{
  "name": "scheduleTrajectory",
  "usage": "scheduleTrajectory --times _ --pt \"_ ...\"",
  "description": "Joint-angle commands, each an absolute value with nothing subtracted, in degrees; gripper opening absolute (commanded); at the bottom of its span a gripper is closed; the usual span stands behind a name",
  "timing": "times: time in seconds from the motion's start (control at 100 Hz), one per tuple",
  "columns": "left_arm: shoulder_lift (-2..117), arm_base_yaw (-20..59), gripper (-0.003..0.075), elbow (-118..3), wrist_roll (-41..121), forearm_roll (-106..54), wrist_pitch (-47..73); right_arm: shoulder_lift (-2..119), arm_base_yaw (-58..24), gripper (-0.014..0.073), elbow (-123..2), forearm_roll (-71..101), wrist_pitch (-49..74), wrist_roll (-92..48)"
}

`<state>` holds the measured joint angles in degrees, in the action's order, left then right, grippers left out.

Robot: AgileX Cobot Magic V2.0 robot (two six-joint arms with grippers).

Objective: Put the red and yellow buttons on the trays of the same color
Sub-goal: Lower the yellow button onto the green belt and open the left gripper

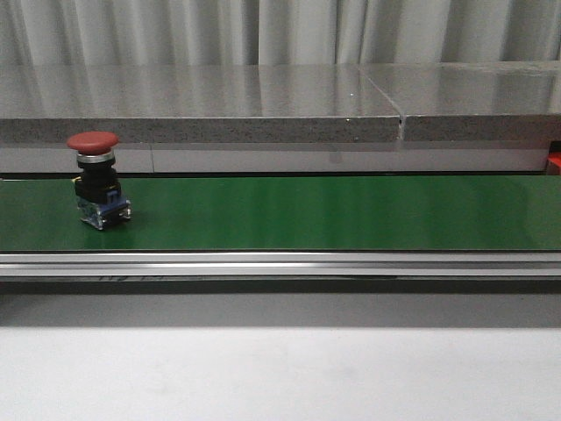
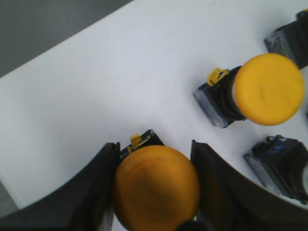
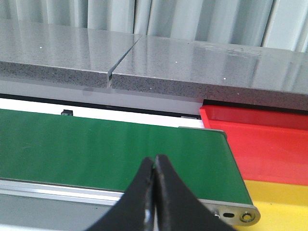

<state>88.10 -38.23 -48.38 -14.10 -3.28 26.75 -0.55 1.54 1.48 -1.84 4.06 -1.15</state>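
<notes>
A red button (image 1: 95, 175) stands upright on the green conveyor belt (image 1: 333, 215) at its left end. In the left wrist view my left gripper (image 2: 155, 159) is shut on a yellow button (image 2: 156, 187), its black fingers pressing both sides of the cap over a white surface (image 2: 106, 86). A second yellow button (image 2: 260, 91) stands upright nearby. My right gripper (image 3: 154, 161) is shut and empty, hanging over the near edge of the belt. The red tray (image 3: 260, 139) and the yellow tray (image 3: 281, 202) lie just past the belt's end.
Two more button bodies, dark with clear bases, lie on the white surface (image 2: 281, 166) (image 2: 288, 41). A grey stone ledge (image 1: 263, 105) runs behind the belt. A metal rail (image 1: 280, 263) edges the belt's near side.
</notes>
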Motion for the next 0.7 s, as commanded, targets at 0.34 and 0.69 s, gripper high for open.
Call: scheduleTrajectory --times 0.34,0.69 --pt "66.78 -31.70 -0.0019 -55.49 -9.42 -4.15 33.21 -1.50 1.57 -0.0067 0.94 -2.38 -0.56 -1.26" --pt "70.39 -14.54 -0.0019 -64.30 -4.59 -4.15 38.76 -1.50 1.57 -0.0067 0.94 -2.38 -0.56 -1.26"
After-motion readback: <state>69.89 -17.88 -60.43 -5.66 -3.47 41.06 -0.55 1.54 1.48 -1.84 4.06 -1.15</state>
